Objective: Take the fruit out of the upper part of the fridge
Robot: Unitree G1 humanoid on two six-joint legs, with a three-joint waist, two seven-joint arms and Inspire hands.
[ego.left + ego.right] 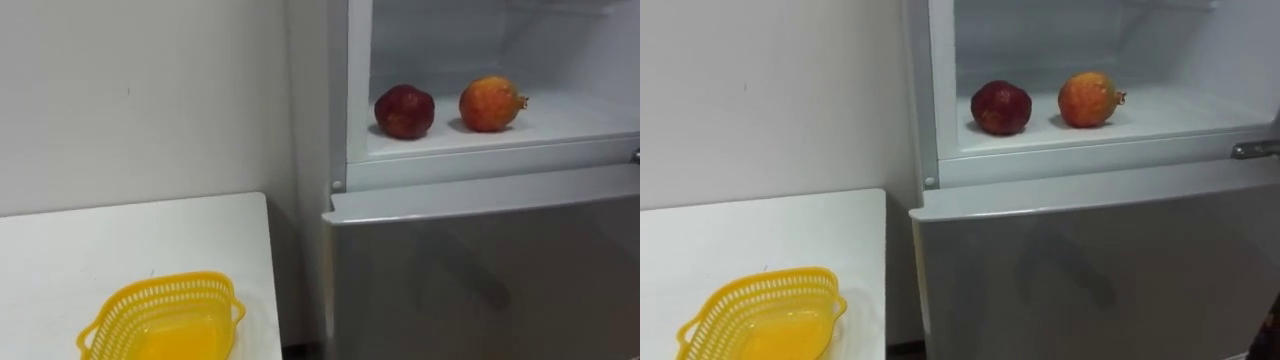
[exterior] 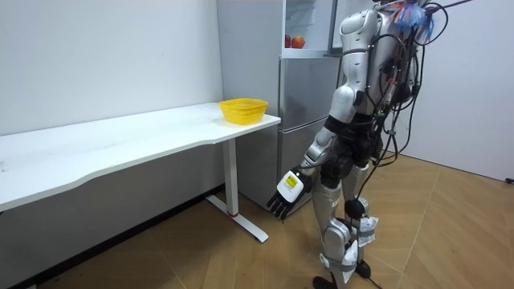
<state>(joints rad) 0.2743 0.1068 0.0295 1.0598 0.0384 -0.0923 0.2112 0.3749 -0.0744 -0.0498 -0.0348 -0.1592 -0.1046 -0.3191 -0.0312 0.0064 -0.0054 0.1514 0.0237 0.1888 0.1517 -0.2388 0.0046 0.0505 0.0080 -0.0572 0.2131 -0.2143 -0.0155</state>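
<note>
We see the fridge (image 1: 480, 260); left of it, the surface (image 1: 130, 240) with a yellow basket (image 1: 165, 318). Before the fridge the left robot hand (image 2: 286, 194) hangs slack-fingered, empty. On its upper shelf sit a dark red pomegranate (image 1: 404, 110) and an orange pomegranate (image 1: 490, 103).

We note fridge (image 1: 480, 270) front smooth grey, faintly glossy; beside it, basket (image 1: 165, 315) yellow latticed plastic, tabletop (image 1: 100, 245) matt white.
</note>
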